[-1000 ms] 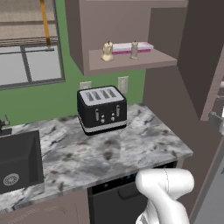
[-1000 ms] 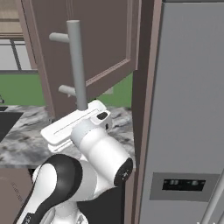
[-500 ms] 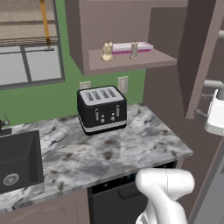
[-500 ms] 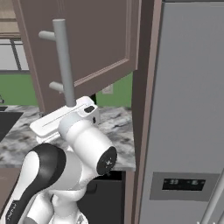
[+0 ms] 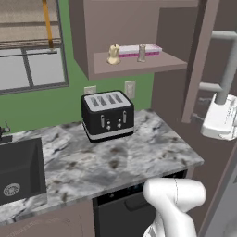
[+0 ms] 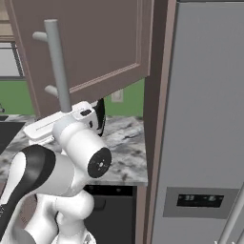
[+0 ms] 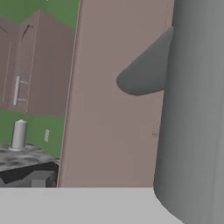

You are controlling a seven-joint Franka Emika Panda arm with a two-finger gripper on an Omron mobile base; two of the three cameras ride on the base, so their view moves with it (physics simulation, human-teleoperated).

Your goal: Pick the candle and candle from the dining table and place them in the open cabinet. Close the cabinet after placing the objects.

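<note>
candles: both sat on the cabinet shelf (image 5: 139, 65), the squat cream candle (image 5: 113, 54) to the left and the slimmer greyish-tan candle (image 5: 142, 53) to the right, well apart, both upright, with a flat pink box (image 5: 139, 49) lying behind and between them.

cabinet: the door (image 6: 95, 43) was swung out and stood open, and my hand was right up at its long silver bar handle (image 6: 58, 66). In the left base view that door edge (image 5: 200, 60) ran down the right side with the handle (image 5: 227, 65) just beyond it.

fingers: honestly couldn't make out the tips in any view, but they were spread about as wide as they go, and I couldn't tell if they touched anything. My hand view had the handle bar (image 7: 192, 109) huge and close on the right, with one of its stubby mounts going into the mauve door panel (image 7: 113, 109).

table: the marbled counter (image 5: 115, 157) below the shelf carried a black toaster (image 5: 108, 115), with the black sink (image 5: 18, 169) off to the left.

fridge: the tall grey front (image 6: 205, 119) stood just right of the cabinet door in the right base view.
</note>
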